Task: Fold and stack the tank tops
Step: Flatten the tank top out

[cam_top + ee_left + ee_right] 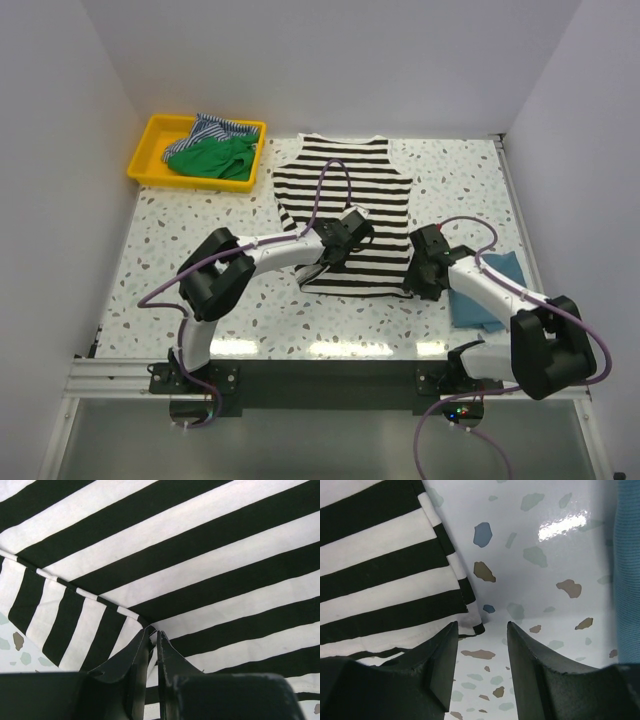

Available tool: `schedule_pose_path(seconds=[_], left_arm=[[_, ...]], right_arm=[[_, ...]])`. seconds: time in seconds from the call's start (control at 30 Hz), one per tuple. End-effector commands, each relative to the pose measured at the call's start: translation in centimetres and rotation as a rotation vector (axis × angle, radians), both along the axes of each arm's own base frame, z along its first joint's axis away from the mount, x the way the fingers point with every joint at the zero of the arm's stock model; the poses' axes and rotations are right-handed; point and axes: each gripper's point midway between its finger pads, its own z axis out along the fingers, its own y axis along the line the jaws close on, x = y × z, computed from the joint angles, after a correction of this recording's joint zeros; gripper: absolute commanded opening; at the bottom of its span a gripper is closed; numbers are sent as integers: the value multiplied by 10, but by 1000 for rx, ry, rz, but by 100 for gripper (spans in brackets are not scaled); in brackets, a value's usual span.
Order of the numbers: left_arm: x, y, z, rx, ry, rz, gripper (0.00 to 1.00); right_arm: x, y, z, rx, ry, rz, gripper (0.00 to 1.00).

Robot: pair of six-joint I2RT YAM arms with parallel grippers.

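Tray status: yellow tray (140, 155) sits at the far-left corner of the table (160, 250). Two tops are in it, both crumpled and unfolded:
- green top (215, 158) fills the front and middle
- finely blue-striped top (215, 127) is behind it against the far wall, partly under the green one

Outside the tray:
- black-and-white striped top (345, 185) lies flat mid-table, neck end away from the arms, hem toward them
- teal top (490, 295) is a folded packet near the right edge, just beside the right arm, apart from the striped one with bare table between them

Left gripper (335, 255) is down on the lower left part of the striped top. The wrist view shows its jaws (152, 635) pinched almost together on a raised ridge of striped cloth, with the hem lines converging at the tips.

Right gripper (415, 288) is at the top's near-right corner. Its jaws (482, 630) are apart and gripping nothing. The hem corner lies on the table between them, close to the left finger. The teal edge (627, 570) is at the right of that frame.
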Motion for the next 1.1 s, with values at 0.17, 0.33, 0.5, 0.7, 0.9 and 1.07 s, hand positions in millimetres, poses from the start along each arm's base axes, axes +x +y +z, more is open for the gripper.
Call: schedule_pose_path(seconds=[0.17,0.33,0.5,0.7,0.9,1.07], left_arm=[[4,-11,4,-25,-21,-26,31],[2,-9,-2,-17,-11,-23,33],[3,-9,-5,-14,-11,-21,30],[9,1,10,12,-47,-4,0],[34,36,81,-66,-133,80,0],[62,94,153,-219,-213,205,0]], right_arm=[[2,9,-5,53,-12,-13,47],[0,11,-10,68,-9,-15,46],[1,7,-15,41,0,-21,34],[14,7,-4,18,-20,-13,5],[38,-1,53,-39,-111,-2,0],[59,-9,88,-51,-159,-11,0]])
